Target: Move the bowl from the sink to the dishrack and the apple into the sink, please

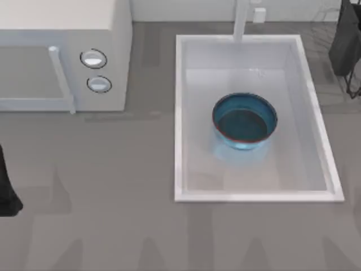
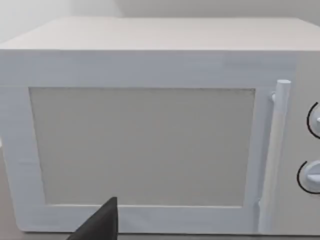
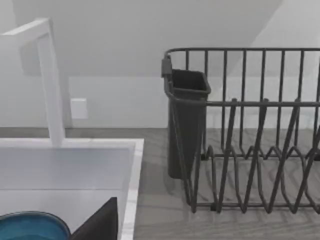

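Observation:
The blue bowl with its dark teal inside stands upright in the middle of the white sink. Its edge also shows in the right wrist view as the bowl, inside the sink. The dishrack of dark wires, with a dark cutlery cup, stands right of the sink; in the top view the dishrack is faint at the back right. My right gripper is out of the top view, apart from the bowl. My left gripper faces the microwave. The apple is out of view.
A white microwave with two round knobs fills the back left, and its door is shut. The white faucet post rises at the sink's back rim. My left arm sits at the table's left edge, and my right arm is out of the top view.

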{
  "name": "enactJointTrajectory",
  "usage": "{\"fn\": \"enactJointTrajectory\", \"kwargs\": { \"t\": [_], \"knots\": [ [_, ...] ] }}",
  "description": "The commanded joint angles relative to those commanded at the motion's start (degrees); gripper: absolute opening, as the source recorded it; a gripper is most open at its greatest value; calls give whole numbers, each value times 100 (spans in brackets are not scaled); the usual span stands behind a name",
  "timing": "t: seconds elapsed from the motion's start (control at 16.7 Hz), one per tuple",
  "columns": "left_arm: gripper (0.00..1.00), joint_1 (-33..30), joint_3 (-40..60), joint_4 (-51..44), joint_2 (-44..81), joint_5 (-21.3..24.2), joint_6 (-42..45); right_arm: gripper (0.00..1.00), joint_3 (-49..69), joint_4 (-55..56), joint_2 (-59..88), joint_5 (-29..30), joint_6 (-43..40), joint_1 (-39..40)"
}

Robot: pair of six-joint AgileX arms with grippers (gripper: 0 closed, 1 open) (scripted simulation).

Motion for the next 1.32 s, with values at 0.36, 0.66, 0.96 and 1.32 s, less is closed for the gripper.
{"fn": "enactJointTrajectory", "kwargs": {
  "t": [0.36, 0.66, 0.96, 1.32],
  "knots": [
    [100, 0, 0, 0, 0, 0, 0, 100, 489, -298, 530, -34, 153, 140],
    [100, 0, 0, 0, 0, 0, 0, 100, 2066, -1358, 2349, -11, 695, 508],
    [100, 0, 0, 0, 0, 0, 0, 100, 4426, -2880, 5032, 115, 1427, 993],
    [100, 0, 0, 0, 0, 0, 0, 100, 7882, -4790, 8797, 297, 2201, 1703]
  ]
}}
